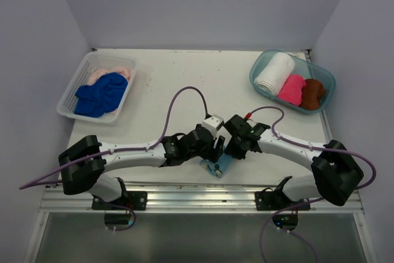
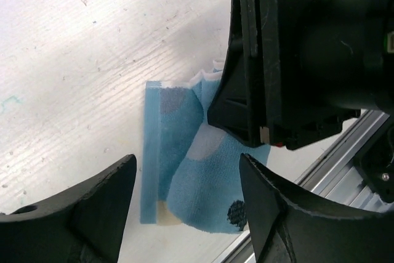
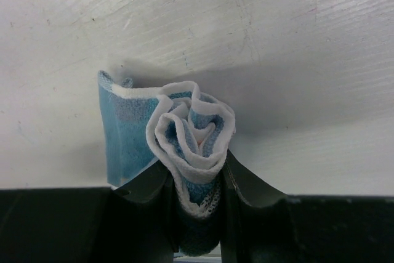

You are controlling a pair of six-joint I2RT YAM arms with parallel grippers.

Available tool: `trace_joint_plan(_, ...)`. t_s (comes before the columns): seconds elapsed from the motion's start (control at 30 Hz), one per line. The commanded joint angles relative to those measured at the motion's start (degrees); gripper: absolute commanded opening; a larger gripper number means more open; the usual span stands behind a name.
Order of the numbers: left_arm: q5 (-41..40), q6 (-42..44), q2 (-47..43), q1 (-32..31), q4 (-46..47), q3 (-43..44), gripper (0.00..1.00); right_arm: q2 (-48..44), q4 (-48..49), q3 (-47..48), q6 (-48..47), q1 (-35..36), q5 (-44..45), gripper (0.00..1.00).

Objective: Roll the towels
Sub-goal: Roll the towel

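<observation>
Right wrist cam is the only view that shows the grip. The right gripper (image 3: 196,180) has its jaws pinched in on the rolled end of the light blue towel (image 3: 191,133). The white-edged spiral sticks up between the fingers, and a flat tail of cloth lies on the table to its left.

Left wrist cam gives the other side. The left gripper (image 2: 186,165) has its jaws spread wide with nothing in them. The towel lies on the table beyond and between the fingers, and no contact is visible. The right gripper's black body fills the upper right of that view, sits on the towel and hides part of the roll. The flat part shows, and so does the rounded, rolled part, with a dark print spot near its near edge.

Top cam: both grippers meet nose to nose at centre, close to the near edge of the table (image 1: 184,72). They cover most of the towel; just a blue corner pokes out below them, next to the aluminium rail (image 1: 197,195).

Around:
- Far left, the white lattice basket (image 1: 69,101) holds the royal blue towel (image 1: 101,93) bunched up, with the peach towel (image 1: 111,73) behind it.
- Far right, the teal tub (image 1: 326,87) holds the white towel (image 1: 275,73), rolled, then the pink towel (image 1: 292,89) and the brown towel (image 1: 313,93) side by side.
- A purple cable (image 1: 178,100) loops over the table behind the left arm.
</observation>
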Motion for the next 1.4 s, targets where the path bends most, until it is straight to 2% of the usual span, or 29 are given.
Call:
trace_joint_plan(0.0, 3.2, 2.8, -1.9, -5.2, 3.7, -1.5, 0.71, 0.7, 0.6, 0.0, 3.4, -1.5, 0.4, 0.04)
trace_joint_plan(0.13, 0.8, 2.4, -3.3, -5.2, 2.2, -1.9, 0.72, -2.1, 1.7, -2.8, 5.4, -4.9, 2.1, 0.03)
trace_joint_plan(0.33, 2.7, 3.3, -3.8, -4.9, 3.3, -2.2, 0.72, -2.5, 1.7, -2.8, 7.1, -7.2, 6.5, 0.03)
trace_joint_plan(0.4, 5.4, 4.7, -3.6, -4.5, 4.4, -1.9, 0.75, -1.5, 1.7, -1.5, 6.9, -8.0, 6.7, 0.03)
trace_joint_plan(0.43, 6.5, 5.4, -3.5, -3.8, 4.7, -1.8, 0.8, -1.2, 1.7, -1.1, 6.8, -8.2, 6.8, 0.02)
trace_joint_plan(0.53, 9.5, 8.5, -2.3, -2.6, 5.6, -1.3, 0.88, -0.4, 2.4, -0.1, 7.0, -8.4, 6.4, 0.02)
trace_joint_plan(0.73, 10.3, 11.4, 3.1, -2.4, 5.4, 0.6, 0.88, 0.3, 3.7, -0.8, 7.3, -8.7, 4.9, 0.02)
trace_joint_plan(0.9, 5.2, 11.8, 4.6, -2.4, 6.7, 2.0, 0.86, 0.4, 4.9, -1.5, 7.2, -8.8, 3.6, 0.02)
trace_joint_plan(1.03, 1.6, 11.9, 3.6, -2.4, 7.1, 2.0, 0.8, 1.2, 5.0, -0.6, 6.2, -9.1, 2.9, 0.02)
trace_joint_plan(1.1, 0.0, 12.2, 2.4, -2.5, 7.5, 1.5, 0.8, 1.5, 5.1, -0.4, 6.0, -9.1, 2.7, 0.02)
trace_joint_plan(1.23, -0.7, 13.8, 3.8, -2.5, 6.8, 2.3, 0.92, 2.0, 5.6, -0.1, 5.8, -9.3, 2.3, 0.02)
trace_joint_plan(1.37, 1.1, 16.2, 6.8, -2.3, 6.1, 4.2, 0.95, 2.6, 5.7, 0.2, 5.6, -9.5, 1.7, 0.02)
